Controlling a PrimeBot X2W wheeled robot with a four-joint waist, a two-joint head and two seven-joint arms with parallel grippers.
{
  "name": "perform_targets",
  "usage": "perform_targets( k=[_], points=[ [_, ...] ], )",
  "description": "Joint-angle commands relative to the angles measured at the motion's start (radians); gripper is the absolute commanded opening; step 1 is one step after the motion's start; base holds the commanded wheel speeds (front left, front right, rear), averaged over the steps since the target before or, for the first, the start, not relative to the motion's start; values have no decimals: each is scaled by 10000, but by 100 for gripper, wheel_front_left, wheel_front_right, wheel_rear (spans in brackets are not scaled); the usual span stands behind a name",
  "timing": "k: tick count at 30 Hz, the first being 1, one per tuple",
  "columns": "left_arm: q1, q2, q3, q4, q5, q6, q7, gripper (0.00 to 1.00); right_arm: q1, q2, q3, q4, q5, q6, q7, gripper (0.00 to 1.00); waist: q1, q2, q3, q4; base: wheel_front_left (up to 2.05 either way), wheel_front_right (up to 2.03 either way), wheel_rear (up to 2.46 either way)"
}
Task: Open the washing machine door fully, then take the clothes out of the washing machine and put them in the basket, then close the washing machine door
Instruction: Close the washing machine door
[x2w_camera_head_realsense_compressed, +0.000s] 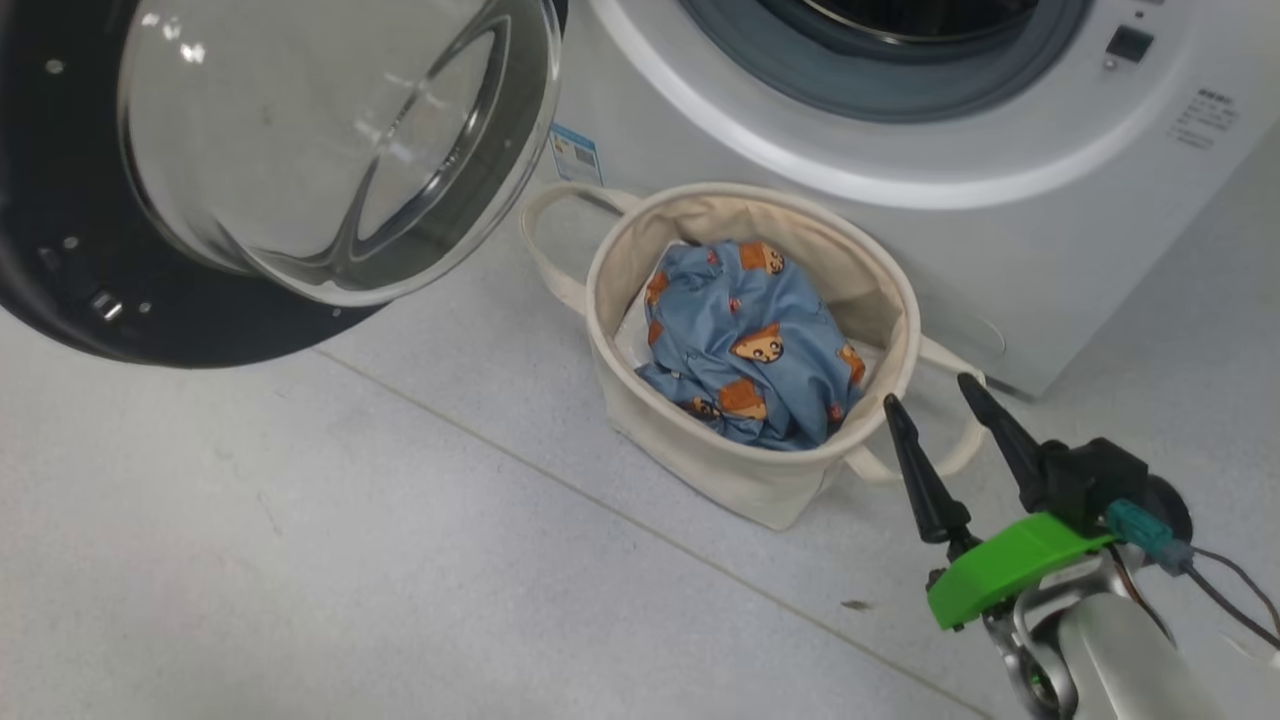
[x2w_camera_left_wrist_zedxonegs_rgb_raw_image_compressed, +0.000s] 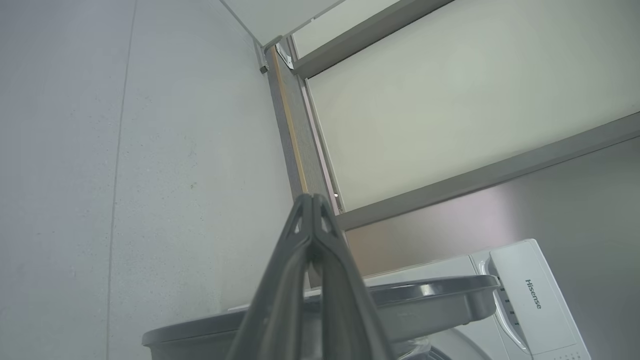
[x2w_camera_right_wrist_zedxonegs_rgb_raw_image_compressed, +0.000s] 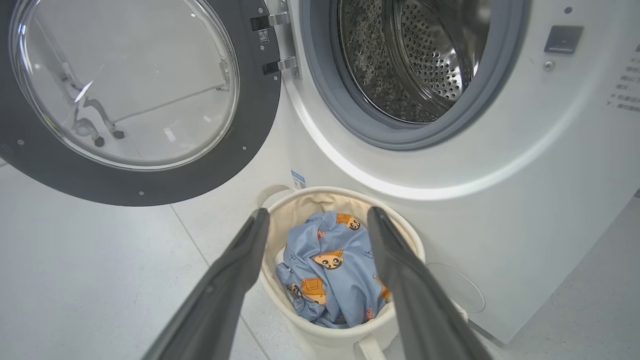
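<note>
The white washing machine (x2w_camera_head_realsense_compressed: 1000, 230) stands at the top of the head view, its steel drum (x2w_camera_right_wrist_zedxonegs_rgb_raw_image_compressed: 415, 60) bare. The washing machine door (x2w_camera_head_realsense_compressed: 100, 290) hangs swung wide open to the left, black rim and glass bowl facing out; it is also at the upper left of the right wrist view (x2w_camera_right_wrist_zedxonegs_rgb_raw_image_compressed: 150, 170). The cream basket (x2w_camera_head_realsense_compressed: 720, 470) sits on the floor in front, holding the blue bear-print clothes (x2w_camera_head_realsense_compressed: 760, 340) (x2w_camera_right_wrist_zedxonegs_rgb_raw_image_compressed: 332, 270). My right gripper (x2w_camera_head_realsense_compressed: 935, 390) is open and empty, just right of the basket's rim. My left gripper (x2w_camera_left_wrist_zedxonegs_rgb_raw_image_compressed: 312, 197) is shut on nothing, pointing at a wall.
Grey tiled floor (x2w_camera_head_realsense_compressed: 300, 560) lies wide and bare to the left of the basket. In the left wrist view, a frosted panel wall (x2w_camera_left_wrist_zedxonegs_rgb_raw_image_compressed: 450, 100) with grey rails rises behind the washer's detergent drawer (x2w_camera_left_wrist_zedxonegs_rgb_raw_image_compressed: 535, 295).
</note>
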Motion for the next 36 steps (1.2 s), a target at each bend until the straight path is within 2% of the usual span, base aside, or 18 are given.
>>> perform_targets(
  k=[1, 11, 27, 36],
  points=[
    [-349, 620, 112, -220, 102, -103, -32, 0, -254, -53, 150, -414, -65, 2, 30, 100, 0, 0, 184, -84, 0, 0, 0],
    [-1192, 178, -368, 156, 131, -146, -140, 0, -262, -196, 67, -940, -161, 2, 305, 100, 0, 0, 679, -339, 0, 0, 0],
    [-941, -87, -1167, -38, 135, -148, 302, 0, -168, -226, -30, -1230, -263, 2, 478, 100, 0, 0, 751, -529, 0, 0, 0],
    [-247, -225, -1837, -967, -100, -149, 1537, 0, -119, -86, -17, -1076, -204, 2, 346, 100, 0, 0, 507, -607, 0, 0, 0]
  ],
)
